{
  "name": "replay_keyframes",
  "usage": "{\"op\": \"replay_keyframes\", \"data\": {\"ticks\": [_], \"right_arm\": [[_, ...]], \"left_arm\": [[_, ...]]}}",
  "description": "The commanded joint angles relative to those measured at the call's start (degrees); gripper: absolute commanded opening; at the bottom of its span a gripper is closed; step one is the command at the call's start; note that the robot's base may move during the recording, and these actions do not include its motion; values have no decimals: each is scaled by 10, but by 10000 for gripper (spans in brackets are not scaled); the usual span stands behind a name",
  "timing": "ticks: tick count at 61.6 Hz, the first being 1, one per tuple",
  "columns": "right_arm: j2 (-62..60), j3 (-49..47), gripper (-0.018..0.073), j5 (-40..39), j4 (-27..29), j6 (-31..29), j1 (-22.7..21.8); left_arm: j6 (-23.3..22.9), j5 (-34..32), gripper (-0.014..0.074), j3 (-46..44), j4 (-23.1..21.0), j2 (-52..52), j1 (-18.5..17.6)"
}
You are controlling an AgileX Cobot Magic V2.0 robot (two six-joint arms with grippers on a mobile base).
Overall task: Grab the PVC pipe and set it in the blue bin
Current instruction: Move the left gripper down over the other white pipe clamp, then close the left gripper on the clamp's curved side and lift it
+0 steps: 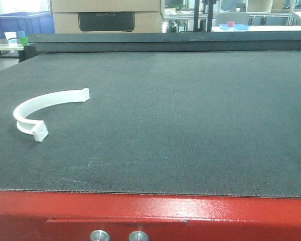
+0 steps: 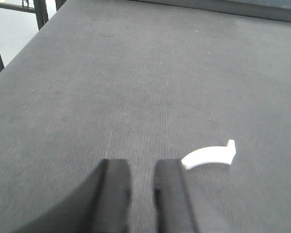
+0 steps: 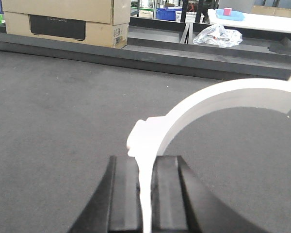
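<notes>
A white curved PVC pipe piece (image 1: 52, 97) lies on the black mat at the left. The left wrist view shows the same piece (image 2: 211, 156) just to the right of my left gripper (image 2: 142, 167). That gripper hovers over the mat, open by a narrow gap, with nothing between its fingers. My right gripper (image 3: 144, 162) is shut on the end of another white curved PVC pipe piece (image 3: 218, 99), which arcs up and to the right above the mat. A blue bin (image 1: 21, 22) stands beyond the table's far left corner. Neither gripper shows in the front view.
A raised dark ledge (image 1: 165, 41) runs along the mat's far edge. Behind it stands a cardboard box (image 1: 108, 15). The table's near edge is a red rail (image 1: 150, 216). A clear plastic bag (image 3: 218, 35) and a white table (image 3: 262, 19) lie behind the ledge.
</notes>
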Motion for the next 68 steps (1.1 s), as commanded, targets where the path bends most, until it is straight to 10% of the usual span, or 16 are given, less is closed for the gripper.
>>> {"op": "replay_keyframes", "data": {"ticks": [1,68], "right_arm": [[-11,0,-169,2,3,-1,-1],[-100,0,-169,58,25,-1,-1]], "left_arm": [[-1,12,182,-29,-13,30,1],[-1,65,227,-129,-20,259,-45]]}}
